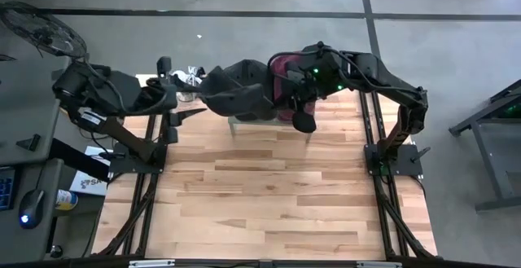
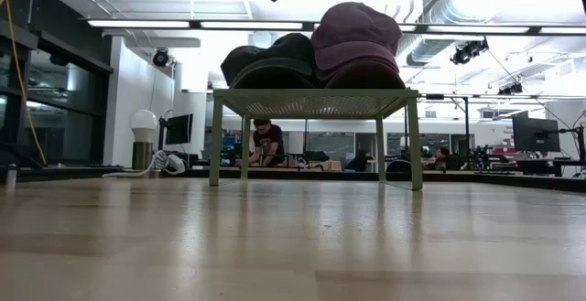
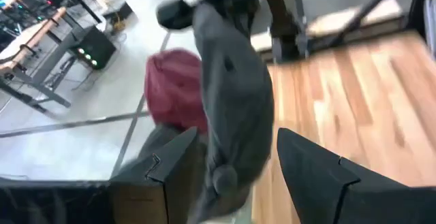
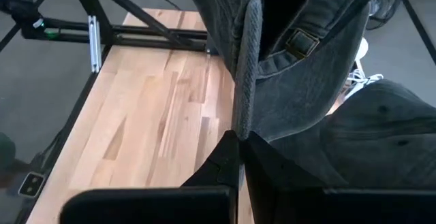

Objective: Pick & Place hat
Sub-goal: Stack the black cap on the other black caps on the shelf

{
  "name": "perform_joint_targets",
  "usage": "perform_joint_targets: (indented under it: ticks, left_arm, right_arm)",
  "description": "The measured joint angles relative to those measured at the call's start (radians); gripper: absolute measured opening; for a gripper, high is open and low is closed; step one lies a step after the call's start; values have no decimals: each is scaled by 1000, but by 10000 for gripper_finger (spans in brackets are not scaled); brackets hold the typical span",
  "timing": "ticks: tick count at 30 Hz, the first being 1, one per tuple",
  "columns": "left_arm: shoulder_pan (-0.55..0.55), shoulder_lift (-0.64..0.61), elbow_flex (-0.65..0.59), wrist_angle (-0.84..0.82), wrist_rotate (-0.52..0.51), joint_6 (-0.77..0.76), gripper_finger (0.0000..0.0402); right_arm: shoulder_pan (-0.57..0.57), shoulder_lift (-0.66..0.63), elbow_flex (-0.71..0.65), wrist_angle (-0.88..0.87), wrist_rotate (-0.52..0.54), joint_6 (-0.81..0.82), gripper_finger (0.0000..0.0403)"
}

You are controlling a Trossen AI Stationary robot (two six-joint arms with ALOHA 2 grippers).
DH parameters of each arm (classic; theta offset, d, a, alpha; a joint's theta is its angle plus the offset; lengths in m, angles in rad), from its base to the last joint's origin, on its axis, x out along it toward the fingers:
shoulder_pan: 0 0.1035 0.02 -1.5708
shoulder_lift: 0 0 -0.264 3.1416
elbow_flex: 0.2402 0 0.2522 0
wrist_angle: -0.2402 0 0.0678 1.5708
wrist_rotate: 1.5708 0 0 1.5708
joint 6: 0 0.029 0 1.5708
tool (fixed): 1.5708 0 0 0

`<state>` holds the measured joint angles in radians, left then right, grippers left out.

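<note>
Two hats at the table (image 1: pixel 269 211) far edge: a maroon cap (image 2: pixel 355 40) on the small stand (image 2: pixel 316 102), a dark grey cap (image 4: pixel 300 67) pinched by the right gripper (image 4: pixel 238 142) fingers; left gripper (image 3: pixel 235 173) fingers part open

Ceiling strip lights (image 2: pixel 302 25) glare white in the low view, washing out the ceiling around them. The small table (image 2: pixel 316 102) and the hats (image 2: pixel 316 56) on it stand dark against that glare, and the wooden tabletop (image 2: pixel 293 246) below and nearest the camera is soft and out of focus. The high view is evenly, dimly lit, with faint shadows. The left wrist view is smeared with blur; the right wrist view is sharper.
</note>
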<state>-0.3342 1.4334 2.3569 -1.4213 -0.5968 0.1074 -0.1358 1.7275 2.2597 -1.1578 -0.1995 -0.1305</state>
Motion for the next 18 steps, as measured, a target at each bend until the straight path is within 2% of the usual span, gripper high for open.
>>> perform_joint_targets:
  ticks: [7, 13, 18]
  left_arm:
    - [0, 6, -1, -111, 0, 20, 193]
    - [1, 19, -12, -127, -85, 28, 193]
    - [1, 23, -12, -125, -86, 39, 193]
  right_arm:
    - [-9, 0, 0, 23, -5, 22, 0]
    - [-9, 0, 0, 22, -5, 44, 0]
    - [0, 0, 0, 25, -12, 44, 0]
